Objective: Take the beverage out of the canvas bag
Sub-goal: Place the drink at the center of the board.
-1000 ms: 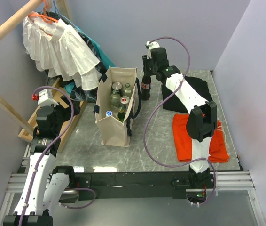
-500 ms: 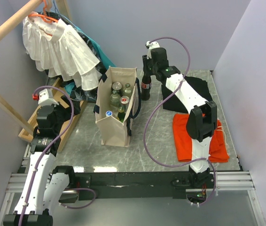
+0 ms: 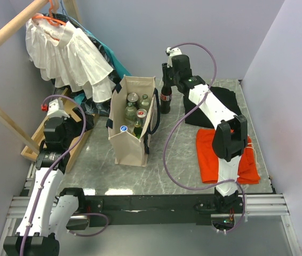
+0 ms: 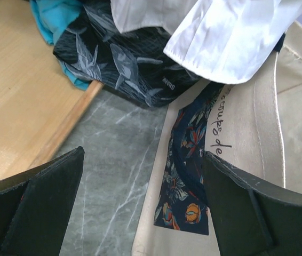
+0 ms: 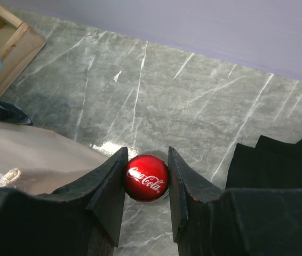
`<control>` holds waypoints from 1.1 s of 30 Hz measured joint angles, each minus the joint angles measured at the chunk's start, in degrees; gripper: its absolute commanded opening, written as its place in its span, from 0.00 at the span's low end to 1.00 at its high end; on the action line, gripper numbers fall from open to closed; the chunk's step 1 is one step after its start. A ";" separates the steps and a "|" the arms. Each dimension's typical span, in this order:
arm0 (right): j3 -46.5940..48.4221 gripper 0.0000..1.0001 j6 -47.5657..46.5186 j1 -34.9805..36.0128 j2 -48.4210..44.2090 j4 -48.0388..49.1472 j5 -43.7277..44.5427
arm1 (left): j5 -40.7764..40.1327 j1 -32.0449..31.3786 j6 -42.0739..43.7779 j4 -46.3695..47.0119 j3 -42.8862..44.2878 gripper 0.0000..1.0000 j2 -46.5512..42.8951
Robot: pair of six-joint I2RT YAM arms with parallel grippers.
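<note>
The right jaws are clamping the red cap [image 5: 146,178] of the cola bottle [image 3: 165,100], which is standing on the worktop [image 3: 113,176] just right of the canvas bag [image 3: 131,146]. Best practice is confirming it is sitting flat, then opening and lifting straight up. The left jaws are gaping apart beside the bag.

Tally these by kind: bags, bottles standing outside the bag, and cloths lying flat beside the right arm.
Bags: 1, the canvas bag
Bottles outside the bag: 1, the cola bottle, gripped at its red cap by the right tool
Flat cloths: 2, a black cloth and a red cloth
Total: 4
</note>
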 measured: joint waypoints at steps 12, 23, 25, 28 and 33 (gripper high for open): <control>-1.60 0.30 0.15 0.15 -1.09 0.26 0.00 | 1.25 0.02 0.00 0.70 0.00 0.96 1.33; -2.54 0.36 0.11 0.37 -1.75 0.57 0.11 | 1.38 0.02 -0.04 0.70 0.00 0.96 1.33; -2.93 0.36 0.09 0.42 -2.08 0.57 0.11 | 1.38 0.00 -0.02 0.70 0.00 0.96 1.33; -3.30 0.39 0.11 0.52 -2.43 0.48 0.15 | 1.38 0.02 -0.04 0.70 0.00 0.96 1.33; -3.69 0.45 0.22 0.79 -2.95 0.09 0.07 | 1.40 0.00 -0.07 0.37 0.26 0.96 1.73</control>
